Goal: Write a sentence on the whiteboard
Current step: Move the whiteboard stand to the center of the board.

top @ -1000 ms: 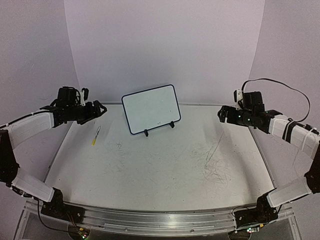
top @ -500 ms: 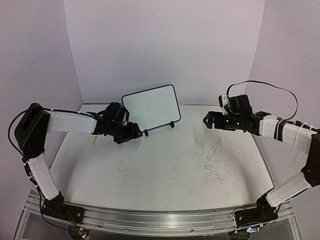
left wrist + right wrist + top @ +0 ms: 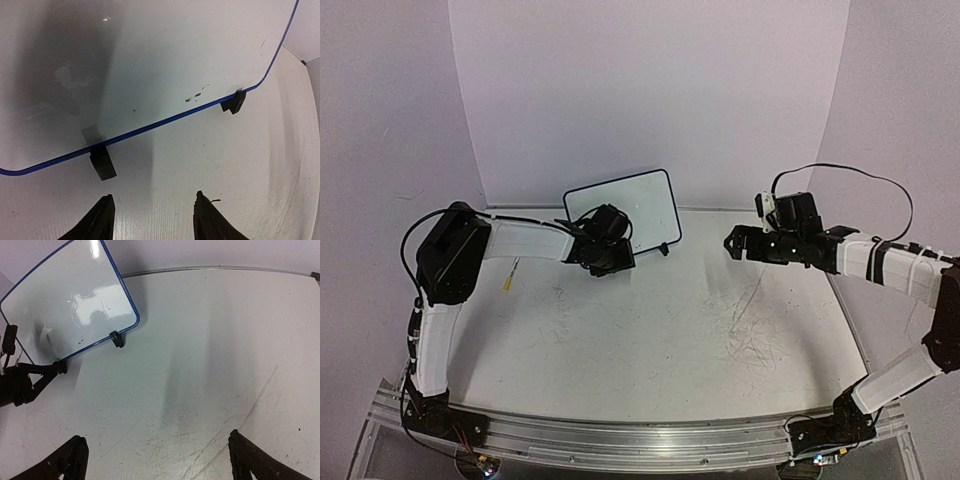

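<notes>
The whiteboard stands just ahead of the left claw, not touching.

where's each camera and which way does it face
Top external: above, behind the bases, looking down on table and whiteboard; both arms show.
Left wrist: on left end effector, close to the whiteboard's bottom edge; fingertips show.
Right wrist: on right end effector, facing the whiteboard across the table; fingertips show.
All share the whiteboard.
</notes>
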{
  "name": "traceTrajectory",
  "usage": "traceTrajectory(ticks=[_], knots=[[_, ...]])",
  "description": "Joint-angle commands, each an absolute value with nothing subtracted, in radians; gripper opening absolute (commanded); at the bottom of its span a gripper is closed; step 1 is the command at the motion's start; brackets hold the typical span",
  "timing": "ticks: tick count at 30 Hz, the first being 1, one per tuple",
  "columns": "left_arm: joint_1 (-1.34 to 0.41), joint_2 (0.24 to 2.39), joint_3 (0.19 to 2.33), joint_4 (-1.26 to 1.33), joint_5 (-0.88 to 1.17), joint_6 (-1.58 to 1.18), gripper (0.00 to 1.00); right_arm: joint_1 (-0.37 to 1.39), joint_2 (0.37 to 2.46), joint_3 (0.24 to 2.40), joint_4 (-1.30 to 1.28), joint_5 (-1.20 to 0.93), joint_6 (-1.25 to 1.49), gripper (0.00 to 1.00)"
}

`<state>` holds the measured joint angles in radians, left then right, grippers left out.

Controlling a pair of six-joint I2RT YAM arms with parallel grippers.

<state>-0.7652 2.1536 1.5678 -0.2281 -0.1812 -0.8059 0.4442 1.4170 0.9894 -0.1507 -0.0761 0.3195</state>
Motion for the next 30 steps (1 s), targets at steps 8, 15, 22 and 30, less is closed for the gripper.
traceTrajectory(ticks=[8, 15, 22, 30], knots=[[-0.795, 2.257, 1.692, -0.34, -0.409, -0.873, 0.58, 0.452, 1.402, 0.976, -0.109, -0.064, 0.332, 0.98], [-0.795, 2.334, 1.769, -0.354, -0.463, -0.828, 0.49, 0.454, 1.402, 0.969, -0.1, -0.072, 0.341, 0.98], [-0.795, 2.36, 1.791, -0.357, -0.525, -0.787, 0.39, 0.461, 1.41, 0.952, -0.088, -0.073, 0.348, 0.98], [-0.795, 2.363, 1.792, -0.356, -0.519, -0.695, 0.24, 0.491, 1.437, 0.953, -0.086, 0.051, 0.32, 0.92]])
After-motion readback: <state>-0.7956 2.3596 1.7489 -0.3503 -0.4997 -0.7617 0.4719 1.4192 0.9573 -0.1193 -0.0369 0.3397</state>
